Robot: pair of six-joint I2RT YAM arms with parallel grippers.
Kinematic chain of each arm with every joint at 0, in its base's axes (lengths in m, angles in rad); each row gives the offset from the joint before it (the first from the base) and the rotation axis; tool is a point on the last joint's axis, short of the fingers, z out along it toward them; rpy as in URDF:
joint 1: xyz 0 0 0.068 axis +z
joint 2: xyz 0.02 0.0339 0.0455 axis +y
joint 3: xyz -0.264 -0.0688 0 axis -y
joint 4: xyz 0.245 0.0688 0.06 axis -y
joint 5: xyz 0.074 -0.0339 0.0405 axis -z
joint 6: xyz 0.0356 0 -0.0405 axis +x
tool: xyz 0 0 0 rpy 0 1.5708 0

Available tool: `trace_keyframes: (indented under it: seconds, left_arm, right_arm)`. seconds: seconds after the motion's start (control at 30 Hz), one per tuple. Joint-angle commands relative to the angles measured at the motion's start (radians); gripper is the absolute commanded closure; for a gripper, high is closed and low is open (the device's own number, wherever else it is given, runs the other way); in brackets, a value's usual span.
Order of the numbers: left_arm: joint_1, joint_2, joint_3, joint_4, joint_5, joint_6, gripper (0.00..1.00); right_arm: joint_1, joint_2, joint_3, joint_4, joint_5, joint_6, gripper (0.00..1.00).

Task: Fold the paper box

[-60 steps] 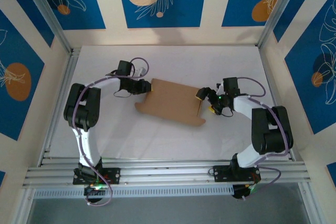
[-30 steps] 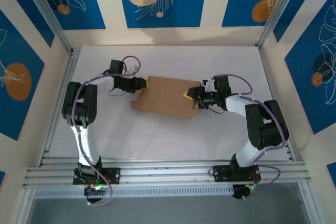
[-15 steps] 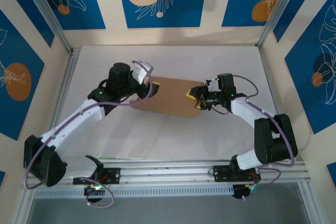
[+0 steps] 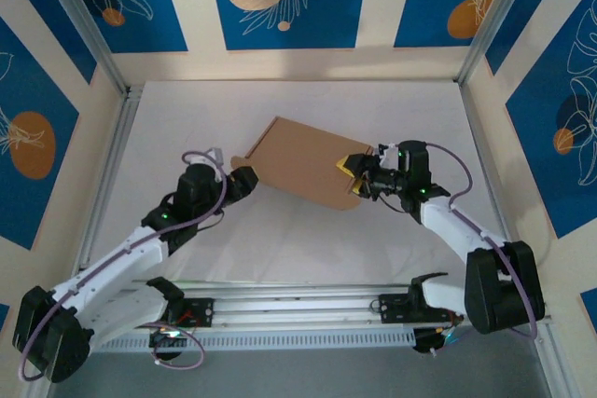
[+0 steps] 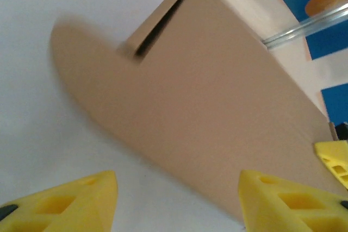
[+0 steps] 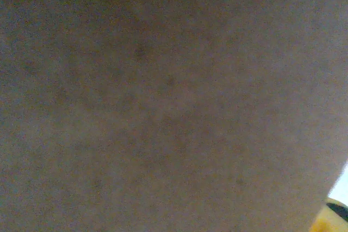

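Since half a second earlier, the left arm has been drawn back toward the near left corner of the counter (image 4: 308, 240), and the paper box (image 4: 303, 163) has been turned so that its left end now points toward the far side. Over the two seconds shown, the box has been kept at the middle of the counter while its outline has swung round.

The box is seen from above as a flat brown panel lying at a slant, with a small rounded tab (image 4: 243, 149) at its left edge. From the left wrist, the panel is seen filling the upper right, with the rounded tab (image 5: 81, 69) blurred at the left and a dark slit (image 5: 160, 23) beside a raised edge.

The left claw (image 4: 244, 178) is held open just beside the box's near left corner. Its yellow fingers (image 5: 70, 199) are spread wide, nothing is held between them, and the box lies beyond their tips.

The right claw (image 4: 357, 178) is closed on the box's right edge, with yellow fingertips (image 4: 352, 166) visible at that edge. Another yellow fingertip (image 5: 331, 161) is seen against the panel's right side from the left wrist. From the right wrist, plain brown cardboard (image 6: 163, 96) is pressed close to the lens, with a yellow corner (image 6: 329, 221) at the lower right.
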Motion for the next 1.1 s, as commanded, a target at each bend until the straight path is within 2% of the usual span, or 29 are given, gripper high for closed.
trace_keyframes:
  seconds: [0.0, 0.13, 0.27, 0.5, 0.7, 0.87, 1.07]
  left_arm:
    - [-0.024, 0.027, -0.041, 0.271, -0.003, -0.295, 0.39]
    - [-0.047, 0.08, -0.095, 0.462, -0.01, -0.345, 0.41]
    - [-0.063, 0.117, -0.111, 0.603, 0.001, -0.341, 0.45]
    - [-0.079, 0.126, -0.104, 0.6, -0.003, -0.314, 0.54]
    - [-0.091, 0.165, -0.136, 0.684, -0.018, -0.344, 0.55]
    - [-0.097, 0.242, -0.137, 0.923, -0.029, -0.324, 0.68]
    - [-0.106, 0.454, -0.129, 1.302, 0.019, -0.389, 0.9]
  right_arm:
    - [0.018, -0.044, -0.012, 0.099, 0.046, 0.087, 0.62]
    - [0.041, -0.059, -0.012, 0.106, 0.07, 0.118, 0.64]
    - [0.056, -0.06, -0.014, 0.122, 0.076, 0.143, 0.65]
    - [0.058, -0.053, -0.034, 0.191, 0.072, 0.241, 0.68]
    - [0.056, -0.05, -0.032, 0.223, 0.068, 0.29, 0.72]
    - [0.056, -0.032, -0.038, 0.279, 0.056, 0.337, 0.74]
    - [0.047, -0.016, -0.046, 0.333, 0.027, 0.388, 0.74]
